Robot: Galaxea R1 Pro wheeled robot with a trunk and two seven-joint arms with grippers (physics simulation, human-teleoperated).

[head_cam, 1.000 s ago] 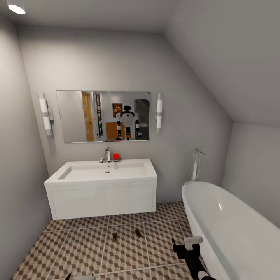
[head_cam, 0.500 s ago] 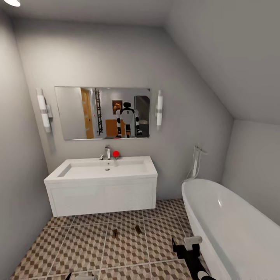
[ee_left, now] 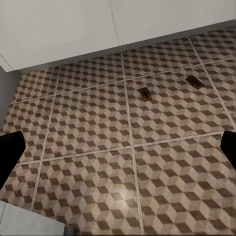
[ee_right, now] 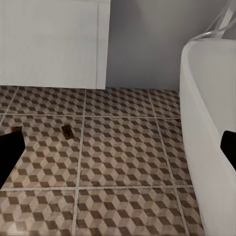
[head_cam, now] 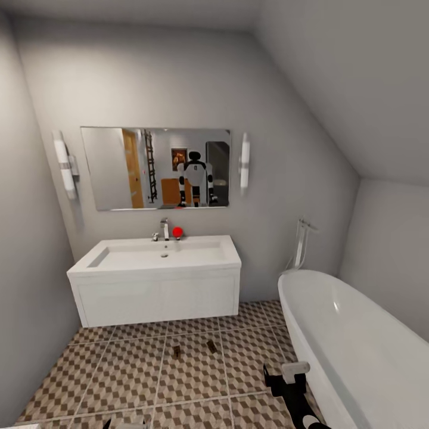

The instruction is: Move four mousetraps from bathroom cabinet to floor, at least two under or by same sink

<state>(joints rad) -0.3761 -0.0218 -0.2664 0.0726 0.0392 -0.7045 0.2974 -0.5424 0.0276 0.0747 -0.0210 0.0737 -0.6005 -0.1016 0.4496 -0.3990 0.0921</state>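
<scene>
Lying on the bathroom floor (head_cam: 131, 369), two mousetraps (head_cam: 176, 352) (head_cam: 211, 346) sit side by side but apart, just in front of the sink (head_cam: 156, 256) and well ahead of both end effectors. Left end effector (ee_left: 118, 152): fingers spread wide, nothing between them. Right end effector (ee_right: 118, 147): likewise spread wide and empty, near the bathtub (head_cam: 357, 339). No legible writing appears.

- Grey walls (head_cam: 286, 179) meet a sloped ceiling (head_cam: 357, 77).
- A wide mirror (head_cam: 155, 168) hangs between two tube wall lights (head_cam: 64, 164).
- An oval white bathtub (head_cam: 351, 339) stands along the right wall, with a chrome filler (head_cam: 301, 241) behind it.
</scene>
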